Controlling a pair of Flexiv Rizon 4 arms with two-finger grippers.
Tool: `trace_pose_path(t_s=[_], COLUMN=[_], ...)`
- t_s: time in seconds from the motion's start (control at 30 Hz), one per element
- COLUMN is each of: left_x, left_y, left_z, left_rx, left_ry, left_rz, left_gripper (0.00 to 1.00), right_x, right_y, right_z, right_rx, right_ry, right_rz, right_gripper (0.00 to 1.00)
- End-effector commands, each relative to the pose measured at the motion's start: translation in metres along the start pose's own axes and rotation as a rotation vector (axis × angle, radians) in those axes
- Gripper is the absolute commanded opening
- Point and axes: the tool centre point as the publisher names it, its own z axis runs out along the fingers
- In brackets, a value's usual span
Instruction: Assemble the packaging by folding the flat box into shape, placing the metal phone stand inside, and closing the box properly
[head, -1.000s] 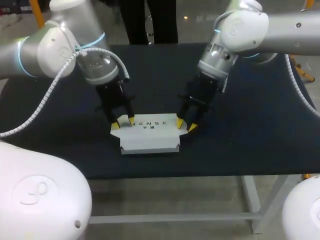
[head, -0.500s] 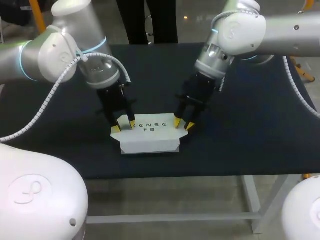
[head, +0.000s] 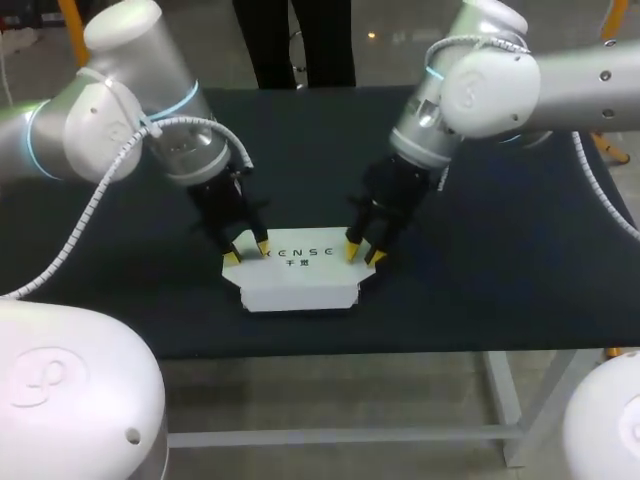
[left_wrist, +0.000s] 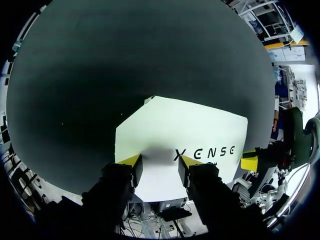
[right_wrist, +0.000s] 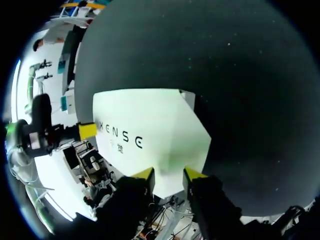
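The white box (head: 298, 278) lay folded up, printed face upward, near the middle of the table's (head: 520, 260) front edge. In the head view I saw the left pincer (head: 247, 252) at its rear left corner and the right pincer (head: 363, 254) at its rear right. The wrist views showed me the gaps: each pair of fingers stood slightly spread, tips on the box's top, pinching nothing. Over the past second the right pincer had slid inward along that edge, and the left had sunk a little.

right hand (head: 363, 254) slightly further in over the box (head: 300, 282)
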Motion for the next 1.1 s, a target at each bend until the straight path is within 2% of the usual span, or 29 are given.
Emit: trace_pose_path(t_s=[0.03, 0.27, 0.53, 0.77, 1.1], left_x=[-0.011, -0.011, -0.013, -0.012, -0.011], left_y=[0.008, 0.01, 0.011, 0.011, 0.012], left_z=[0.003, 0.004, 0.008, 0.014, 0.019], left_rx=[0.028, 0.054, 0.058, 0.061, 0.077], left_ry=[0.035, 0.029, 0.088, 0.078, 0.076], left_rz=[0.006, 0.024, 0.06, 0.073, 0.102], left_gripper=[0.49, 0.48, 0.46, 0.47, 0.44], right_x=[-0.002, -0.001, -0.001, -0.003, -0.008], right_y=[-0.003, -0.001, 0.0, -0.002, -0.004], right_z=[0.004, 0.004, 0.007, 0.009, 0.011], right_rx=[-0.02, -0.023, -0.038, -0.059, -0.145], right_ry=[0.004, 0.016, 0.039, 0.064, 0.074], right_rz=[-0.003, -0.009, -0.016, -0.016, 0.006], right_gripper=[0.41, 0.4, 0.41, 0.42, 0.42])
